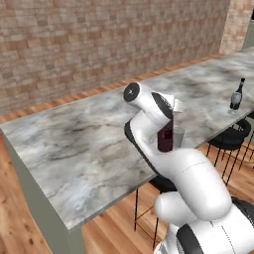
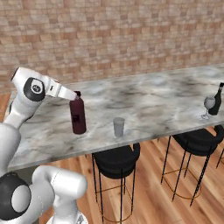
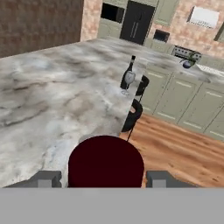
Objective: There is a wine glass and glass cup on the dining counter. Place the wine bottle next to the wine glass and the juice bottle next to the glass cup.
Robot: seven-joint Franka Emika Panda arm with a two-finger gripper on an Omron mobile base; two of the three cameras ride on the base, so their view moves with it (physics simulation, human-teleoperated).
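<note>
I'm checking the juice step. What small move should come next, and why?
Probably open the end effector and lift clear. The juice bottle appears to stand upright on the dining counter beside the glass cup, so that step looks done; the wine bottle already stands by the wine glass.

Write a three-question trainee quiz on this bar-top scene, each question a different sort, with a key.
1. True or false: the wine bottle already stands beside the wine glass on the dining counter.
2. Which thing stands nearest the glass cup? A) wine bottle B) juice bottle C) wine glass
3. Fill in: the pincer sits at the ___ of the juice bottle.

Key: 1 true. 2 B; the maroon bottle stands upright on the marble close to the cup, not touching it. 3 top; in the hand view a fingertip shows on each side of its round cap.
</note>
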